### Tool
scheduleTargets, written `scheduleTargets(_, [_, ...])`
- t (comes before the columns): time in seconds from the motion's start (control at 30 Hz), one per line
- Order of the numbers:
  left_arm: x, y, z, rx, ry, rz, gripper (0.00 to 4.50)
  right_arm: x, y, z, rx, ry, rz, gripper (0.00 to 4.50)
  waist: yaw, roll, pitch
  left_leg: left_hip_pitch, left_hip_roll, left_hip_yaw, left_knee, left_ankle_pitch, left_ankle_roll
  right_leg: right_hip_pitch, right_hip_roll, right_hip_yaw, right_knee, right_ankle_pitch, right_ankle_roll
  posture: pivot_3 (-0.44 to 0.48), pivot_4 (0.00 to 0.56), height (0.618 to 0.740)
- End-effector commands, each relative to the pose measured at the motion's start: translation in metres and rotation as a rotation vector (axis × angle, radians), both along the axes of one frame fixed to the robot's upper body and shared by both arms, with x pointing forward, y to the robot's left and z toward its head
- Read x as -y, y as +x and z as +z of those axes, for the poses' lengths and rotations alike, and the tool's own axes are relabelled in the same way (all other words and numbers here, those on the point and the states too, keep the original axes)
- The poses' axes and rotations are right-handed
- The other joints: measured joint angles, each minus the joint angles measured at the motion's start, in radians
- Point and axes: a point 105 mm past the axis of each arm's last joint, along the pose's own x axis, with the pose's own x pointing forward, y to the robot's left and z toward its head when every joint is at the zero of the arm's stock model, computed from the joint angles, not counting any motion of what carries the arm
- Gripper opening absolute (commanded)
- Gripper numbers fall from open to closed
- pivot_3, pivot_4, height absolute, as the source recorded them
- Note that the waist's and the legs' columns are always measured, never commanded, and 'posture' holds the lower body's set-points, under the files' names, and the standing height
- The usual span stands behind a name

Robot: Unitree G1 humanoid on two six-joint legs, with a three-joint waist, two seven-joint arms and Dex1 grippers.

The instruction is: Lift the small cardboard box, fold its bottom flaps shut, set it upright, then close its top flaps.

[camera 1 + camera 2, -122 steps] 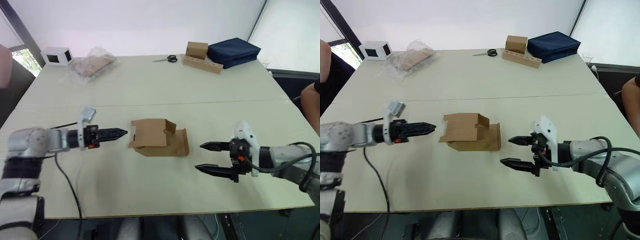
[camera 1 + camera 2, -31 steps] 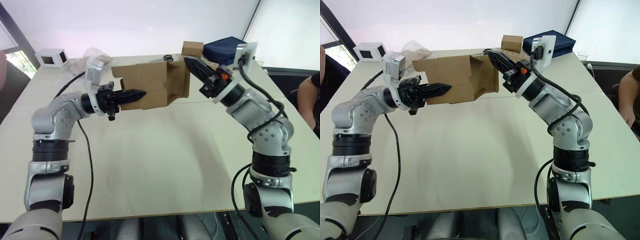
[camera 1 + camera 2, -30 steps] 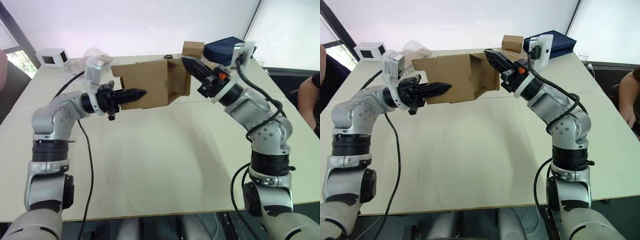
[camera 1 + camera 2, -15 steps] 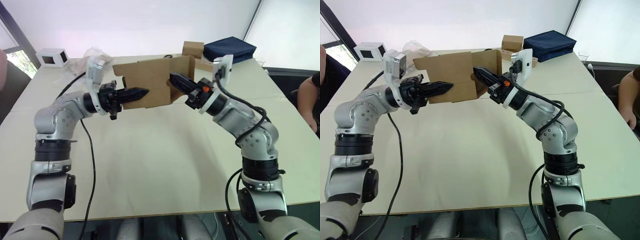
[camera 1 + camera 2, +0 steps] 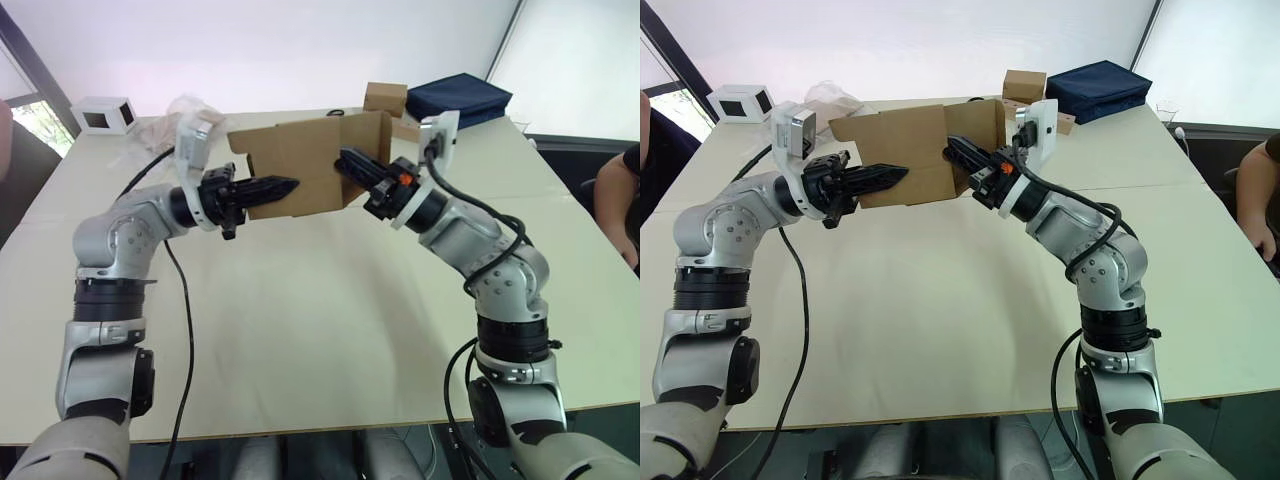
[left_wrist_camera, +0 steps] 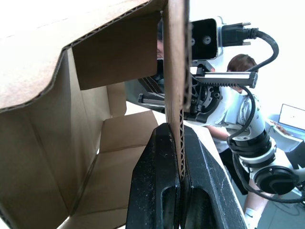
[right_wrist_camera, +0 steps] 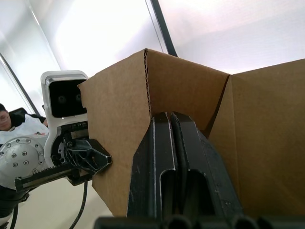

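Two end effectors hold the box (image 5: 305, 165) up in the air above the worktop (image 5: 330, 330). It hangs between them, in front of the robot. Four seconds ago the box lay flat on the worktop and both end effectors were down beside it, not touching it. Now it is lifted.

The left end effector (image 5: 283, 186) is pinched tight on one wall of the box. In the left wrist view its two black fingers (image 6: 159, 186) squeeze the thin edge of the cardboard between them. It has stayed in this spot for the last second.

The right end effector (image 5: 349, 160) has its fingers pressed together, and it pokes into the open end of the box. In the right wrist view its tips sit against the inside corner of the box. One second ago this end effector was higher, up by the top edge of the box. Since then it has come down and slid in lower. The right arm is bent lower too.

Behind the end effectors, far back on the worktop, sit another brown box (image 5: 385, 98) and a dark blue bag (image 5: 460, 100). Far behind the left end effector are a white box (image 5: 103, 114) and a clear plastic bag (image 5: 175, 120).
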Motion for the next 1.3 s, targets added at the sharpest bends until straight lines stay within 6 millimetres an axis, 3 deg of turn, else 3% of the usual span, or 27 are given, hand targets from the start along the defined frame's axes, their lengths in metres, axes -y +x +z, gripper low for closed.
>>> scheduleTargets(0.03, [0.001,-0.003,0.014,0.053,-0.004,-0.015,0.0,-0.002,-0.014,0.012,0.068,-0.01,0.029,0.05,0.0,0.0,0.0,0.0,0.0,0.0,0.0,0.0,0.0,0.0,0.0,0.0,0.0,0.0,0.0,0.0,0.15,0.74])
scheduleTargets(0.37, [-0.005,-0.002,0.017,0.058,0.001,-0.008,0.0,0.035,-0.02,0.018,0.085,-0.024,-0.046,0.05,0.002,0.0,0.0,0.0,0.0,0.0,0.0,-0.001,0.001,0.0,0.0,0.0,0.0,0.0,0.0,0.0,0.15,0.74])
scheduleTargets(0.57, [-0.005,0.002,0.022,0.066,-0.001,-0.009,0.0,0.06,-0.039,-0.014,-0.019,-0.106,-0.068,0.05,0.004,0.0,0.0,-0.001,0.0,0.0,0.0,-0.002,0.003,0.001,-0.001,0.0,-0.001,0.0,0.0,0.0,0.15,0.74])
scheduleTargets(0.7, [-0.004,0.003,0.024,0.065,0.0,-0.014,0.0,0.061,-0.04,-0.028,-0.065,-0.115,-0.095,0.05,0.0,0.0,0.0,0.0,0.0,0.0,0.0,-0.002,0.004,0.0,0.001,0.0,0.0,0.0,0.0,0.0,0.15,0.74])
scheduleTargets(0.83, [-0.001,0.003,0.025,0.062,0.007,-0.03,0.0,0.057,-0.029,-0.034,-0.072,-0.106,-0.142,0.05,0.001,0.0,0.0,0.0,0.0,0.0,0.0,-0.002,0.004,0.0,0.001,0.0,0.0,0.0,0.0,0.0,0.15,0.74])
scheduleTargets(1.1, [0.004,-0.001,0.026,0.059,0.018,-0.056,0.0,0.046,-0.012,-0.027,-0.028,-0.07,-0.155,0.05,0.002,0.0,0.0,0.0,0.0,0.0,0.0,-0.001,0.002,0.0,0.0,0.0,0.0,0.0,0.0,0.0,0.15,0.74])
scheduleTargets(1.3, [0.007,-0.004,0.022,0.045,0.012,-0.067,0.0,0.034,-0.01,-0.02,-0.002,-0.042,-0.109,0.05,0.002,0.0,0.0,0.0,0.0,0.0,0.0,-0.001,0.001,0.0,0.001,0.0,-0.001,0.0,0.0,0.0,0.15,0.74])
